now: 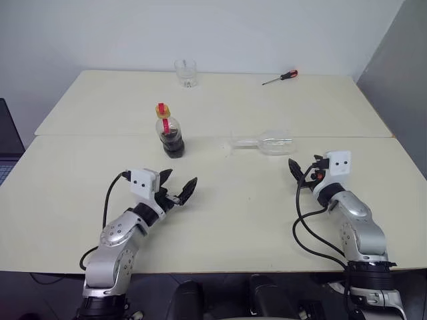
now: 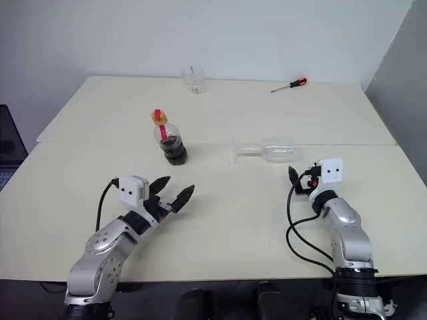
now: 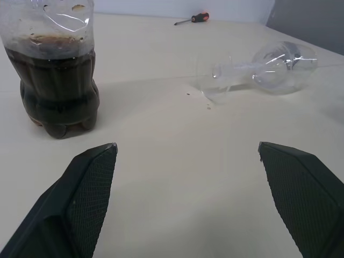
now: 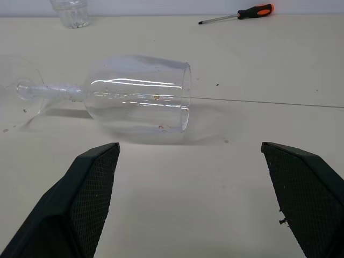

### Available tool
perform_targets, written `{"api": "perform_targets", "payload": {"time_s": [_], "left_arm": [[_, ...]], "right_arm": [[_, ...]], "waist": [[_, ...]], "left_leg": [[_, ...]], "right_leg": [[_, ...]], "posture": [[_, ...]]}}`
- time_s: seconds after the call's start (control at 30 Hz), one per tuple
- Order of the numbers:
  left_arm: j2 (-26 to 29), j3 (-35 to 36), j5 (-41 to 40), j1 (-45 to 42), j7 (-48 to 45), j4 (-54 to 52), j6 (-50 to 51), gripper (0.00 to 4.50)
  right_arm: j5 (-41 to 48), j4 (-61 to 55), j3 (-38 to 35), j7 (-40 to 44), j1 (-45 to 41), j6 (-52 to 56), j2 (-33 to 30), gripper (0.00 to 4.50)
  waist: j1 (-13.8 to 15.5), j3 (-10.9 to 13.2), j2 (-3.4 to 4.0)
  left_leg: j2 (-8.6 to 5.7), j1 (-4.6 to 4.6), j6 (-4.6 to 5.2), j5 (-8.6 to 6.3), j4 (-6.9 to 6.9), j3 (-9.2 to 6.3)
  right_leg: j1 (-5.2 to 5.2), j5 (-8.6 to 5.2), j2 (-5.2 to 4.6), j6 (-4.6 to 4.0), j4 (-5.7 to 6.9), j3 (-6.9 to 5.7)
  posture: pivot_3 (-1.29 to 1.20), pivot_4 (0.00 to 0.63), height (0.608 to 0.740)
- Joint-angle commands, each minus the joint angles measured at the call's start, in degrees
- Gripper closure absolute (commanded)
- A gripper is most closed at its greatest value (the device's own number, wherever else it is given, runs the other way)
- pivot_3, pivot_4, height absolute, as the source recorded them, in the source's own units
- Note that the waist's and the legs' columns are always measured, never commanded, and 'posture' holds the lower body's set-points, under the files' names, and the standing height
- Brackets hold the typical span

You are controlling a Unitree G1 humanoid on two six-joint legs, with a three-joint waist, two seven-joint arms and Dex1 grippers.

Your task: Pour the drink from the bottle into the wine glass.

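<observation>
The bottle (image 1: 171, 133) of cola stands upright at center frame; right of it the wine glass (image 1: 269, 142) lies on its side. My left gripper (image 1: 179, 189) and right gripper (image 1: 301, 175), lower down, both gape wide, holding nothing.

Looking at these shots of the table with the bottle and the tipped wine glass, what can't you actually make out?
- Bottle: in the left wrist view, its cap and neck are cut off by the frame edge.
- Wine glass: in the right wrist view, its foot is cut by the edge.
- Tumbler: too small and far to tell if it holds anything.
- Right gripper: its fingers are partly hidden behind the wrist camera housing.
</observation>
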Motion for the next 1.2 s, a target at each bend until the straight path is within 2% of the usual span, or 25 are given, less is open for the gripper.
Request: {"api": "perform_targets", "payload": {"time_s": [0.03,0.33,0.47,0.77,1.2], "left_arm": [[0.8,1.0,0.3,-0.6,0.4,-0.7,-0.2,0.04],[-0.3,5.2,-2.0,-0.4,0.9,2.0,-2.0,0.04],[0.3,6.6,1.7,-6.5,4.7,9.6,-4.7,0.04],[-1.0,3.7,9.1,-18.9,8.9,23.1,-10.0,0.04],[-4.0,1.9,14.5,-30.9,13.2,40.4,-17.9,0.04]], "right_arm": [[0.4,-2.0,-0.7,0.0,-0.9,-0.4,-0.4,0.0],[1.1,-4.3,0.9,2.2,-0.8,0.0,-0.4,0.0],[3.3,-8.5,5.8,10.1,-1.0,2.4,-2.7,0.0],[4.5,-15.5,13.9,16.7,-3.0,8.8,-5.6,0.0],[4.2,-16.6,16.3,17.4,-3.3,10.4,-5.7,0.0]], "waist": [[0.0,0.0,0.0],[0.0,0.0,0.0],[0.1,0.0,-0.02],[0.6,0.0,-0.04],[1.1,0.0,-0.11]], "left_leg": [[0.0,0.0,0.0,0.0,0.0,0.0],[0.0,0.01,0.0,0.0,0.0,0.0],[-0.01,0.0,0.0,0.0,0.01,-0.01],[-0.02,-0.02,0.0,0.0,0.03,0.0],[-0.11,-0.05,0.0,0.0,0.04,-0.01]], "right_leg": [[0.0,0.0,0.0,0.0,0.0,0.0],[0.0,0.0,0.0,0.0,0.0,-0.01],[0.0,0.0,0.01,0.0,0.02,-0.08],[0.02,0.01,0.03,0.01,0.0,-0.11],[0.01,0.02,0.09,0.0,0.01,-0.19]], "posture": [[0.0,0.15,0.74],[0.0,0.15,0.74],[0.0,0.15,0.74],[0.0,0.15,0.74],[0.0,0.15,0.74]]}}
